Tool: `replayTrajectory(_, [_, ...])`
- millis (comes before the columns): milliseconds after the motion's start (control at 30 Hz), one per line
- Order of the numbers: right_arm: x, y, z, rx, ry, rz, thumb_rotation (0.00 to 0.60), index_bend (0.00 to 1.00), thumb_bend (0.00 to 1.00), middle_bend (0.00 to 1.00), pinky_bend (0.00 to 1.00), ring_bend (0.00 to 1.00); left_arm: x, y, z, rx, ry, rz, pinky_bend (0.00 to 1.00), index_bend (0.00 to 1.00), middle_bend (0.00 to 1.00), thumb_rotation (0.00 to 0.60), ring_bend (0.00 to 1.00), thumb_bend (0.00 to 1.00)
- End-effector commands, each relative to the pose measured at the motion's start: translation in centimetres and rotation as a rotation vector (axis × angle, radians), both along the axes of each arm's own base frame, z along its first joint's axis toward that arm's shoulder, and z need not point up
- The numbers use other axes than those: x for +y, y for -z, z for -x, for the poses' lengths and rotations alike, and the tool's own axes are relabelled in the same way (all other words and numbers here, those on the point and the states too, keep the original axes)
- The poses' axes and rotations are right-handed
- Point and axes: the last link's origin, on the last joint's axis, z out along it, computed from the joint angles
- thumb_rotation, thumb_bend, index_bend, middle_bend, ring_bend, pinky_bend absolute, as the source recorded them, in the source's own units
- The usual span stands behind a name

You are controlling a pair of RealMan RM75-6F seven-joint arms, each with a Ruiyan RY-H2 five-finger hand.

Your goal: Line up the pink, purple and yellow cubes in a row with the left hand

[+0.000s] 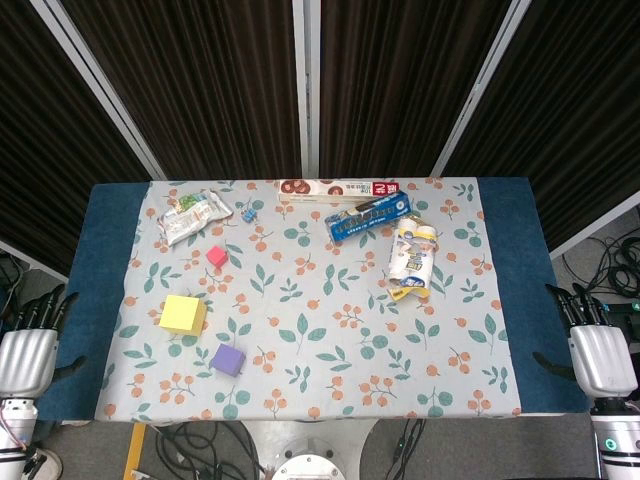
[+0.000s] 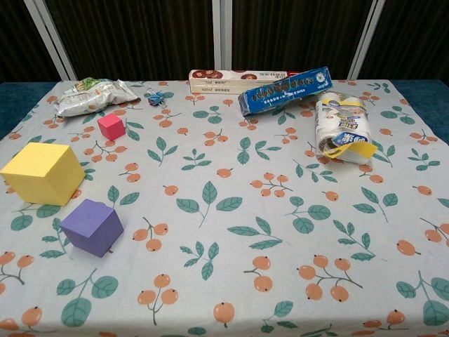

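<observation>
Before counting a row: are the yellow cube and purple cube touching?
Apart. The chest view shows tablecloth between the yellow cube and the purple cube; the head view agrees.

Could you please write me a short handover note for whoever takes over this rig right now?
Left hand: off the table's left edge, holding nothing, fingers apart.
Right hand: off the right edge, likewise holding nothing.
Cubes, all on the left part of the cloth, apart from one another: pink cube farthest back, near the snack bag; yellow cube, the largest, in front of it and further left; purple cube nearest the robot.
Done: nothing yet; the three form a loose bend, not a row.
Left: with the left hand, shift the cubes into one straight line.
</observation>
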Motion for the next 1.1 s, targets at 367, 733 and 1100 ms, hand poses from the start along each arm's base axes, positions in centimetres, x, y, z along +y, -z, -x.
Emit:
replayTrajectory(367, [0.6,-1.2,-0.1,-0.005,-0.022,0.048,0.600,0.08,0.00,0.15,0.14,0.02,1.3,0.2,-0.9,-0.019,0.071,0.017,0.15,0.16,0.14,0.600,0.12,0.02])
replayTrajectory(733, [0.8,-1.9,-0.1,0.017,-0.030,0.081,0.600,0.08,0.00,0.15,0.14,0.02,6.7,2.7,-2.2,-0.012,0.139,0.218,0.15,0.16,0.14,0.600,0.12,0.03])
replayTrajectory(1100, [0.6,-1.5,-0.3,0.009,-0.040,0.074,0.600,0.08,0.00,0.15,0.14,0.02,10.6,5.9,-3.6,-0.007,0.098,0.374,0.15,0.15,0.13,0.600,0.12,0.03])
